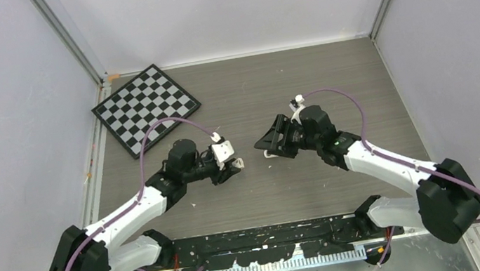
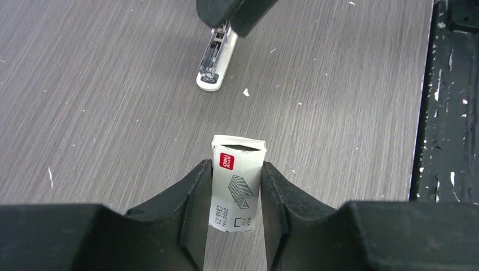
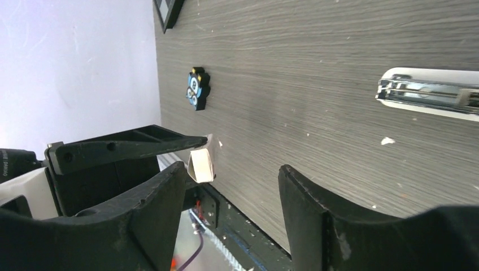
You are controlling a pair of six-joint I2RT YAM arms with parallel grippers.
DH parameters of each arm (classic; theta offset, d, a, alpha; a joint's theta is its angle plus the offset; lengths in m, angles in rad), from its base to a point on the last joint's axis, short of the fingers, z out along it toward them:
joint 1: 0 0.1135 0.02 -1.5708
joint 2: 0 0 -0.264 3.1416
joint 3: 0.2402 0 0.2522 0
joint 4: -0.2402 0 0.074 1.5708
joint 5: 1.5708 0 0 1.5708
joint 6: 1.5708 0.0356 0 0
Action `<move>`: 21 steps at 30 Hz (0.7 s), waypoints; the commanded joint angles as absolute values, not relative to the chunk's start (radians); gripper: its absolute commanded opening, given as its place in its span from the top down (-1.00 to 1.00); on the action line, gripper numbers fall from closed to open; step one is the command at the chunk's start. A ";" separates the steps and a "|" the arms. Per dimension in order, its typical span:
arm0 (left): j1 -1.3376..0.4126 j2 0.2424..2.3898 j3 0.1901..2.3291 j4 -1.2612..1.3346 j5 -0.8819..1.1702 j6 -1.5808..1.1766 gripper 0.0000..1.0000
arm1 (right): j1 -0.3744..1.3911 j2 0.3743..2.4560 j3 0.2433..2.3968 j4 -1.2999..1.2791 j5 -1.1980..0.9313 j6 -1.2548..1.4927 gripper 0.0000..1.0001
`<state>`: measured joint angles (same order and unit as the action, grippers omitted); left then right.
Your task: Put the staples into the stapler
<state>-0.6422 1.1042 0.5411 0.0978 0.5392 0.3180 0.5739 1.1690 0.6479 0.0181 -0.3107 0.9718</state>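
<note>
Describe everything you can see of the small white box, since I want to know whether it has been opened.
The small white box looks like thin cardboard, printed with a red logo patch, a grey drawing of staples and "No.0012". Its far end seems open, dark inside. It is gripped by the left gripper, jaws pressing its two long sides, pointing away over the wood-grain table. It does not touch the table.

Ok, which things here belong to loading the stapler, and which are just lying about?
Job in hand:
stapler, metal channel showing
white staple box, gripped by the left fingers; no loose staples visible

Lying about:
black-and-blue gadget
checkerboard
</note>
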 commanded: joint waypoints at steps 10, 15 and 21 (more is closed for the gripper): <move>-0.646 1.014 0.473 0.311 0.552 0.165 0.29 | 0.616 1.385 0.674 0.286 -0.564 1.030 -0.27; -0.647 1.026 0.474 0.304 0.555 0.172 0.29 | 0.627 1.404 0.671 0.309 -0.578 1.034 -0.24; -0.646 1.042 0.479 0.288 0.556 0.188 0.29 | 0.627 1.344 0.686 0.192 -0.493 0.975 -0.19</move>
